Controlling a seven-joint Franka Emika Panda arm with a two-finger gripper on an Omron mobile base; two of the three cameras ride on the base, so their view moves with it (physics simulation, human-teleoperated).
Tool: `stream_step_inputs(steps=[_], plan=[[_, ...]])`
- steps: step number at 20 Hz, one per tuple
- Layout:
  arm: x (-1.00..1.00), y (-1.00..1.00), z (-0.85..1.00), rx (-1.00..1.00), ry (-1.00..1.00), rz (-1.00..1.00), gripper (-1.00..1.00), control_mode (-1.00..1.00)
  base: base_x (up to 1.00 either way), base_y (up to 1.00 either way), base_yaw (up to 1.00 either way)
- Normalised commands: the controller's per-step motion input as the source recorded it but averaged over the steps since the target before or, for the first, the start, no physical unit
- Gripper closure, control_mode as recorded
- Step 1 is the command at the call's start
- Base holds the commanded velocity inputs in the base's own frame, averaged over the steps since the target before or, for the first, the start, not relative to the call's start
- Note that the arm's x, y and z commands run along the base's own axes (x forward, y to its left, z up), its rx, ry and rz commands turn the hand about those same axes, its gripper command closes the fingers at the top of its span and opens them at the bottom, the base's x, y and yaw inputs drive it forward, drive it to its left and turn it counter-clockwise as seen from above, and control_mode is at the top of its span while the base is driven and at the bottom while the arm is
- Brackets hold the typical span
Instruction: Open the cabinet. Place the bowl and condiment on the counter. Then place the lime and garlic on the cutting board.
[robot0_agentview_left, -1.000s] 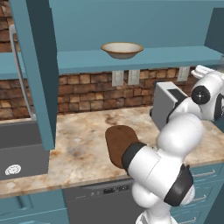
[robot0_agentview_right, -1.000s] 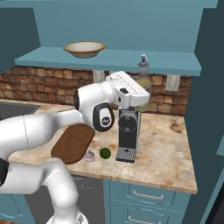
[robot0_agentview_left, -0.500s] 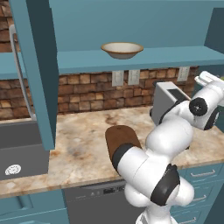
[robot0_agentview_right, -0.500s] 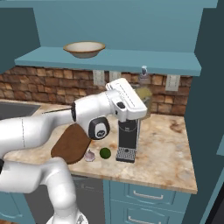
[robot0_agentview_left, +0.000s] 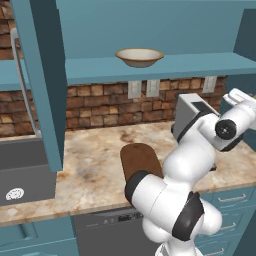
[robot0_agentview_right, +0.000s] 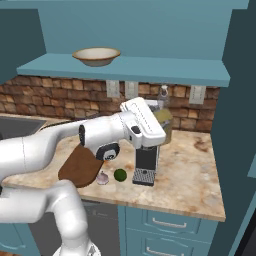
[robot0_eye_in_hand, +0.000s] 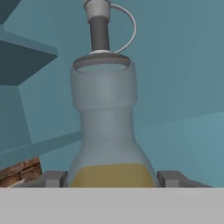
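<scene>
**Jaws straddle the condiment bottle**

Jaws stand spread, one finger (robot0_eye_in_hand: 54, 178) on each side of the condiment (robot0_eye_in_hand: 105, 127), and we cannot tell whether they touch the glass. In the hand view we see the bottle close up, upright, yellowish liquid low in it, a grey cap on its narrow neck. From the right base view we find the gripper (robot0_agentview_right: 161, 120) at the condiment near the brick wall, below the cabinet (robot0_agentview_right: 150, 30) shelf. We see the bowl (robot0_agentview_left: 139, 56) resting on that open shelf. On the countertop (robot0_agentview_right: 190, 172) we see the cutting board (robot0_agentview_right: 80, 167), with the garlic (robot0_agentview_right: 103, 178) and the lime (robot0_agentview_right: 120, 174) just beside it, in front of a coffee machine (robot0_agentview_right: 145, 165).
</scene>
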Motion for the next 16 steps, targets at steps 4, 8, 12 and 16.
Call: stream_step_inputs(steps=[4,8,12,16], plan=[[-0.13,-0.04,-0.21,0.04,0.03,-0.02,1.0,-1.0,0.0,0.0,0.0],[-0.05,0.0,-0.17,0.03,0.02,-0.04,1.0,-1.0,0.0,0.0,0.0],[-0.18,0.2,-0.01,0.01,-0.03,0.0,1.0,-1.0,0.0,0.0,0.0],[-0.2,0.57,0.1,0.0,-0.05,0.0,1.0,-1.0,0.0,0.0,0.0]])
